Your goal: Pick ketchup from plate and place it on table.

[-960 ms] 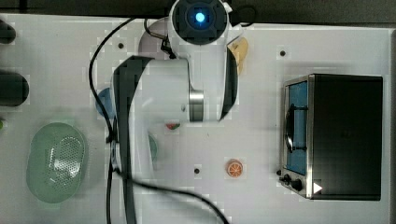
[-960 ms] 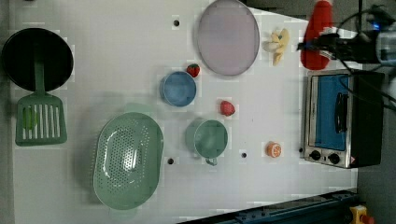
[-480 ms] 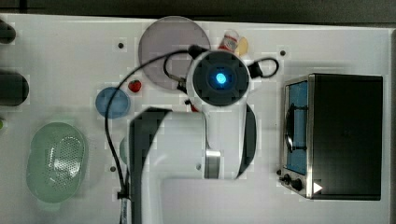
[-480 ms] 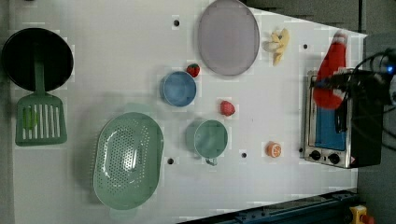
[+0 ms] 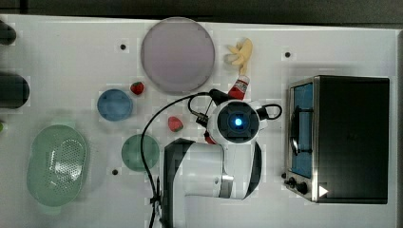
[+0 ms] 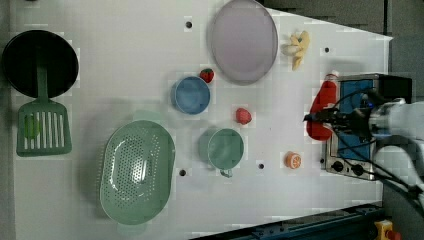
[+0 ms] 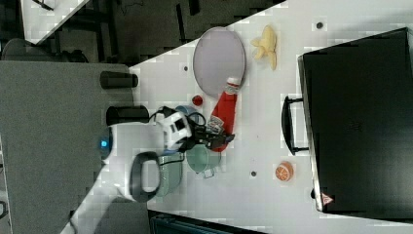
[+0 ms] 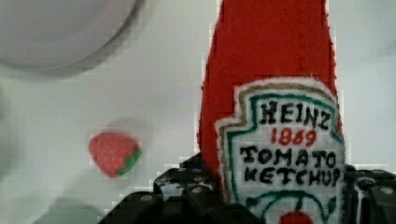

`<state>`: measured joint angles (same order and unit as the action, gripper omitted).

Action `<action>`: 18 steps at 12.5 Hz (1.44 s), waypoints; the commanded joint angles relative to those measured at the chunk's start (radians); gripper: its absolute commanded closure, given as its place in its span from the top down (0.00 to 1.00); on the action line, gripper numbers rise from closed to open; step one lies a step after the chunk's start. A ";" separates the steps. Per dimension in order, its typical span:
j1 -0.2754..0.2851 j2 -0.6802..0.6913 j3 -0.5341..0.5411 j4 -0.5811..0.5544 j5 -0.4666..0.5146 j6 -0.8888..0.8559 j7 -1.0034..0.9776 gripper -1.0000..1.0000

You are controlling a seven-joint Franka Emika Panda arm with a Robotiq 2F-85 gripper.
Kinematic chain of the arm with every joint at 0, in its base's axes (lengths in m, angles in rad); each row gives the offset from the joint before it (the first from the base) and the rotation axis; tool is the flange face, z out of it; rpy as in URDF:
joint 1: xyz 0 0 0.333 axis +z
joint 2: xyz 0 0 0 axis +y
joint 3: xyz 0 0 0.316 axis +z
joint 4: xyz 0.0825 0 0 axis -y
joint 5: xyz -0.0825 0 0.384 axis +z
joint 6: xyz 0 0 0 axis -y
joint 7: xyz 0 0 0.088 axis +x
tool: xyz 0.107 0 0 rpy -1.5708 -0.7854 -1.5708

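Fingers (image 8: 196,196) pinch what I read as the Heinz ketchup bottle's (image 7: 225,114) base, apparently lifted off the mauve plate.

From the top view I lose most of the ketchup (image 5: 239,88) under the arm (image 5: 223,161), with just the capped end poking out above it and a bit of the red lower end showing at the gripper's lower left. In the wrist view the ketchup (image 8: 275,116) is cut at the frame's edges, cap and base both out of frame, and the plate (image 8: 56,28) shows as a blurred sliver in one corner; the gripper (image 8: 275,200) is cropped and its fingers show on both sides of the label. In the right view the oven (image 7: 358,122) runs off the frame edge.
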<state>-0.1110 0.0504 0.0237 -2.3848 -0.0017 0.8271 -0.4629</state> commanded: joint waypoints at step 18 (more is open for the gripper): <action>0.021 -0.157 0.020 0.355 -0.002 -0.404 0.315 1.00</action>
<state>-0.1000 -0.1110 0.0455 -2.0410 -0.0069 0.4404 -0.2194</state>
